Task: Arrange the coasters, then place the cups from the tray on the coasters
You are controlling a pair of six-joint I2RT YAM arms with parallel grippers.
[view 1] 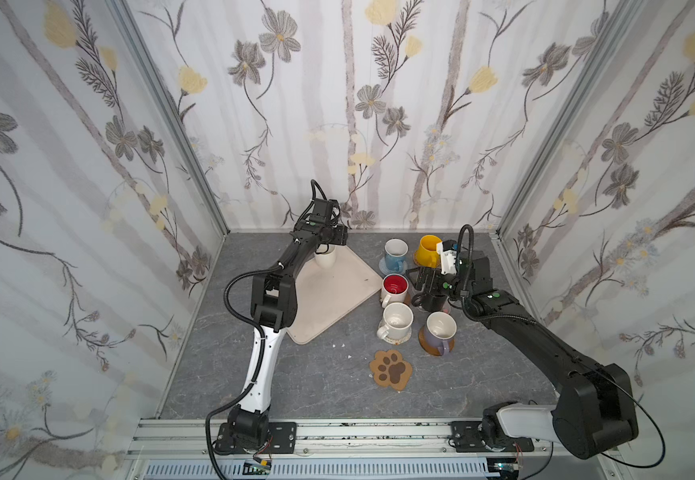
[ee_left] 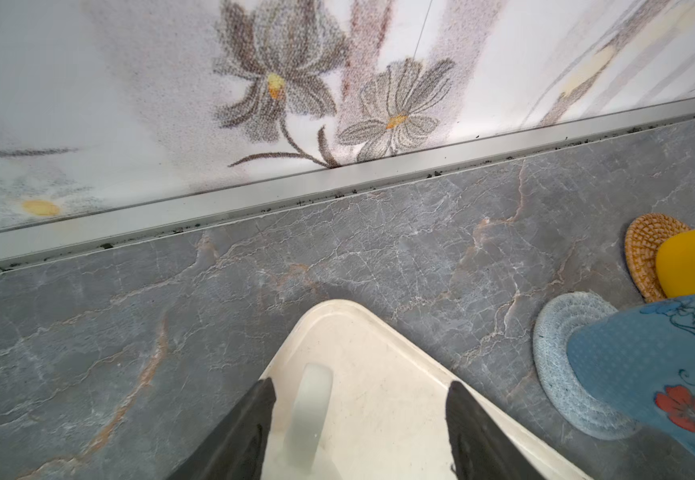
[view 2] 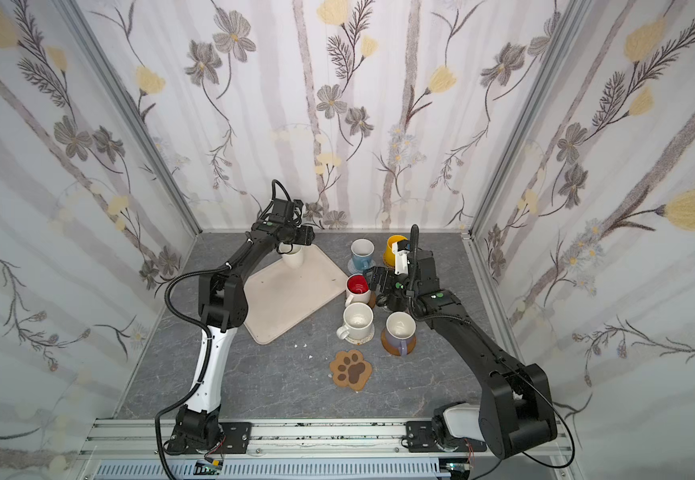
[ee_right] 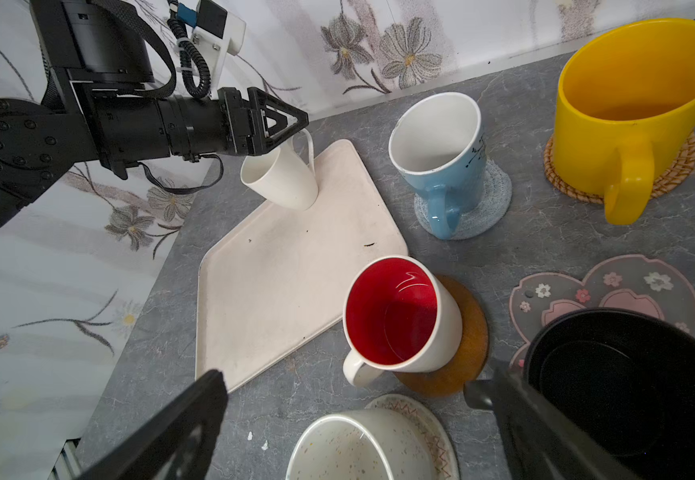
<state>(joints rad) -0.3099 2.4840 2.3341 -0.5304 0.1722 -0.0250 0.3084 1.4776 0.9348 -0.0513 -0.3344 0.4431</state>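
Grey tabletop [view 1: 316, 382], flowered walls [view 1: 379, 124]: the last white cup [view 1: 325, 257] stands at the far corner of the tray [view 1: 337, 299], with the left tool [ee_left: 361, 382] spread astride its handle [ee_left: 312, 407], not yet pinching. Right tool [ee_right: 358, 372] spread, empty. Next: close, lift, carry to the vacant paw-print coaster [view 1: 390, 369].

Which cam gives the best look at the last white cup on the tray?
Right wrist: nearly the whole white cup shows, close up, on the tray. Both top views have it small, partly under the left arm. Left wrist catches only its handle, inside the open left claw.
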